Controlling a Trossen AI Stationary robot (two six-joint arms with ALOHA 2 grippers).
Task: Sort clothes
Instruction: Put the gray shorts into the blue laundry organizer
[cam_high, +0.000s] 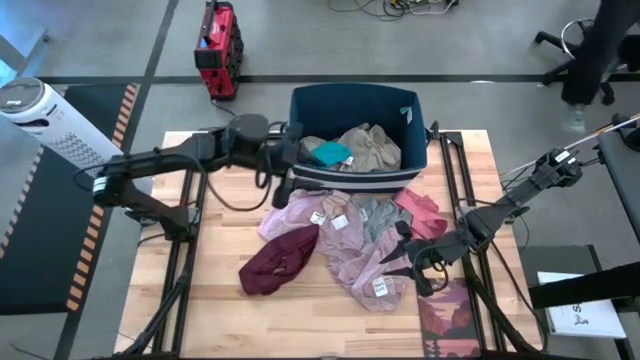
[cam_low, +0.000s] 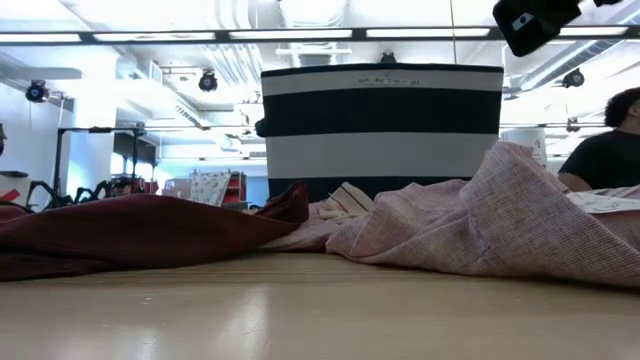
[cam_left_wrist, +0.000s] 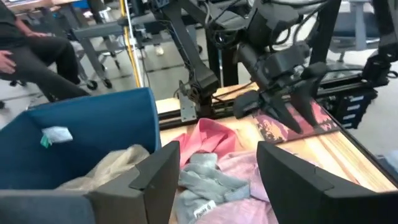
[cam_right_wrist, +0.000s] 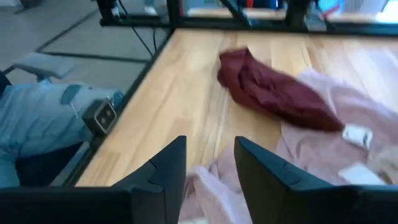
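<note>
A pile of clothes lies on the wooden table in front of the dark blue bin (cam_high: 310, 110): a maroon garment (cam_high: 278, 262), mauve-pink ones (cam_high: 350, 255) with white tags, a grey one (cam_high: 378, 215) and a coral pink one (cam_high: 420, 210). A tan garment (cam_high: 372, 148) and a teal one (cam_high: 330, 153) lie inside the bin. My left gripper (cam_high: 290, 170) is open and empty at the bin's front left corner, above the pile's far edge; it also shows in its wrist view (cam_left_wrist: 217, 180). My right gripper (cam_high: 398, 255) is open and empty well above the pile's right side; it also shows in its wrist view (cam_right_wrist: 210, 171).
A dark red patterned sheet (cam_high: 450, 315) lies at the table's near right. Black rails run along both table sides. A white fan (cam_high: 40, 115) and a red case (cam_high: 218, 40) stand on the floor beyond the table. A person (cam_low: 610, 140) sits behind it.
</note>
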